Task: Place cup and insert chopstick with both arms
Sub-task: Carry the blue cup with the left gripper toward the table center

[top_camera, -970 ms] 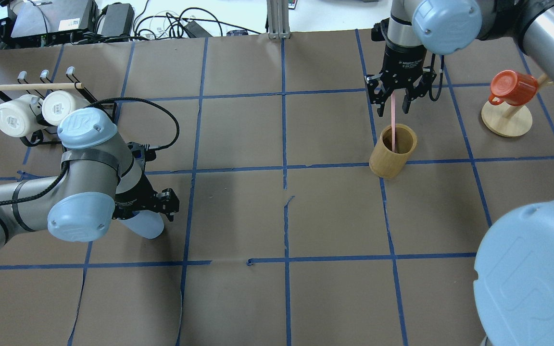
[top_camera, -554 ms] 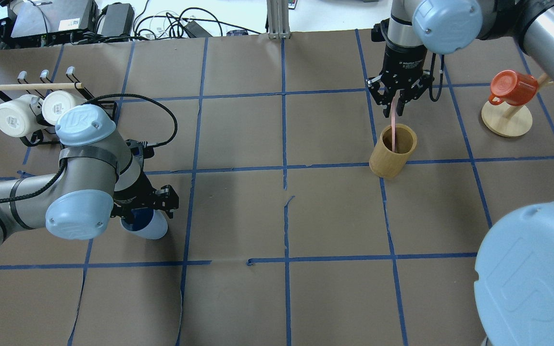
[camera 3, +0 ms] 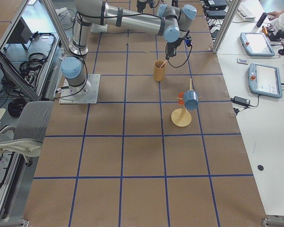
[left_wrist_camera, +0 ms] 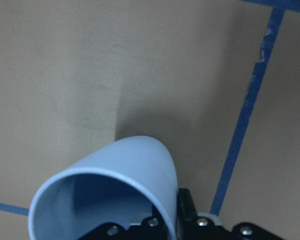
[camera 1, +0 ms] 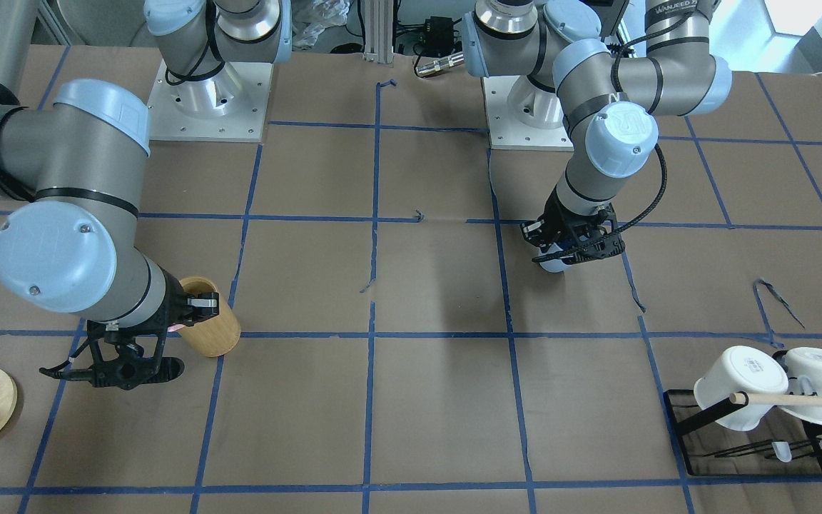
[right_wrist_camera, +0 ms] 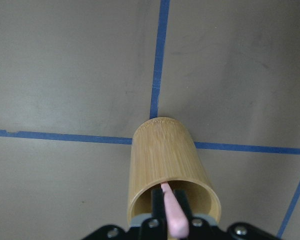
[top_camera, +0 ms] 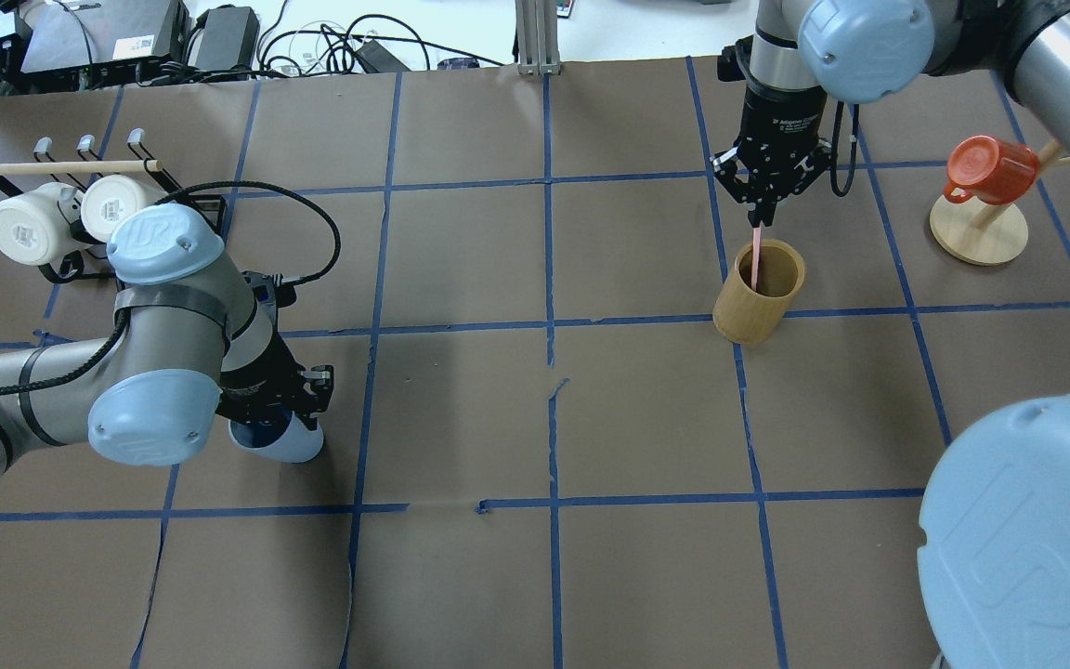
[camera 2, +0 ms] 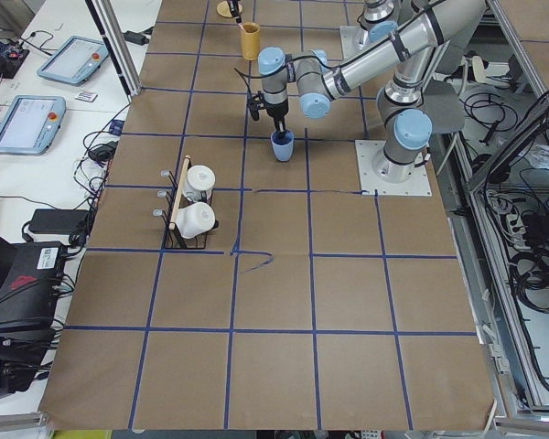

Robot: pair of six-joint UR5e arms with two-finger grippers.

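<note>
The light-blue cup [top_camera: 282, 439] stands on the brown paper at the left, and also shows in the front view [camera 1: 551, 263] and the left wrist view [left_wrist_camera: 121, 186]. My left gripper [top_camera: 289, 409] is shut on its rim from above. My right gripper [top_camera: 760, 212] is shut on the top of a pale-pink chopstick [top_camera: 755, 256]. The stick's lower end is inside the tan bamboo cylinder [top_camera: 758, 295]. The right wrist view shows the chopstick [right_wrist_camera: 174, 216] between the fingers, right over the cylinder's mouth [right_wrist_camera: 166, 167].
A black rack with two white mugs [top_camera: 59, 221] and a long wooden rod [top_camera: 66, 168] stands at the far left. A red mug [top_camera: 990, 170] hangs on a wooden stand [top_camera: 978, 234] at the far right.
My right gripper has closed from open onto the pink chopstick above the cylinder. My left gripper has narrowed onto the cup, whose mouth now shows.
</note>
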